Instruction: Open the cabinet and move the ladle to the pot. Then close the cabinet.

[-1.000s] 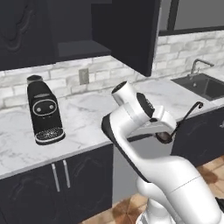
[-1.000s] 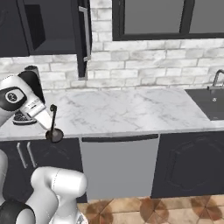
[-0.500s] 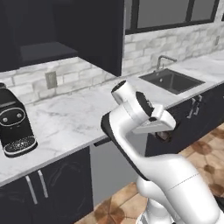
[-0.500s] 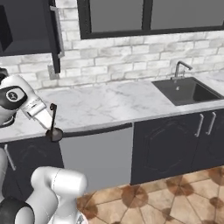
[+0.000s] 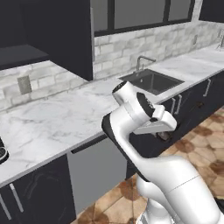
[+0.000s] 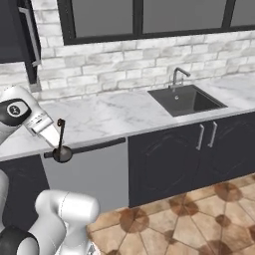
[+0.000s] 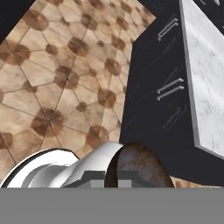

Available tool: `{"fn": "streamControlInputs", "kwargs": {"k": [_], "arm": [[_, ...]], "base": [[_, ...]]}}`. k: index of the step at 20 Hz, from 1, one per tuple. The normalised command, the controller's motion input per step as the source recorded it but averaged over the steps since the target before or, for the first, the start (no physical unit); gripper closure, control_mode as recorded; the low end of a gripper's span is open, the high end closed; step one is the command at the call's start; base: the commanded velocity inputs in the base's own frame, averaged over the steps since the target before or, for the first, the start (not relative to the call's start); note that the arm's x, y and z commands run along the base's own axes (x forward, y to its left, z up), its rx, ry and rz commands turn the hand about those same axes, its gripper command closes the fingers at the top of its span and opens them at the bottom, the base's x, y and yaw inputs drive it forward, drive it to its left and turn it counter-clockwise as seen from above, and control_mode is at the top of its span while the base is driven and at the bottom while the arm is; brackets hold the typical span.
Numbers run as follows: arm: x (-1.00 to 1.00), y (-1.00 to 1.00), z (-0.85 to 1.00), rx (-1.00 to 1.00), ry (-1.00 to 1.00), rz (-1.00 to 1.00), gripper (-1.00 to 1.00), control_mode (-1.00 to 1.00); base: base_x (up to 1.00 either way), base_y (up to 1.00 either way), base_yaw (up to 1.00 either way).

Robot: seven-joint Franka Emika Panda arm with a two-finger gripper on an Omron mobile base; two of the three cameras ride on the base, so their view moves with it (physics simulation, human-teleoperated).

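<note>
At the far left the tall black cabinet [image 5: 57, 39] hangs over the marble counter [image 5: 52, 118] with its door swung out, and from the right base view the door's long silver bar handle [image 6: 31, 35] stands beside the white brick wall [image 6: 114, 64]. Next along, the arm is folded in front of the counter edge, and its gripper [image 6: 55, 137] is pinched tight on the ladle [image 6: 61, 144]. The slim dark ladle hangs nearly upright, its thin handle pointing up and its small round bowl at the bottom, in front of the grey dishwasher panel [image 6: 94, 174] and its dark bar handle. In the hand view the rusty inside of the ladle's bowl sits close to the lens, with black under-counter cabinets [image 7: 162, 87] and a patterned tile floor [image 7: 57, 65] behind it. Further right, a dark sink [image 6: 187, 99] with a curved faucet [image 6: 178, 77] is set into the counter below a black-framed window [image 6: 144, 17].
</note>
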Motion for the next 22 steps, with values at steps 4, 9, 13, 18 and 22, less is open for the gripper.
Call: {"fn": "streamControlInputs", "kwargs": {"k": [4,9,13,18,22], "arm": [[0.00,0.00,0.00,0.00,0.00,0.00,1.00,1.00],[0.00,0.00,0.00,0.00,0.00,0.00,1.00,1.00],[0.00,0.00,0.00,0.00,0.00,0.00,1.00,1.00],[0.00,0.00,0.00,0.00,0.00,0.00,1.00,1.00],[0.00,0.00,0.00,0.00,0.00,0.00,1.00,1.00]], "base": [[0.00,-0.64,-0.17],[0.00,-0.60,-0.16],[0.00,-0.51,-0.24],[0.00,-0.38,-0.31],[0.02,-0.36,-0.34]]}}
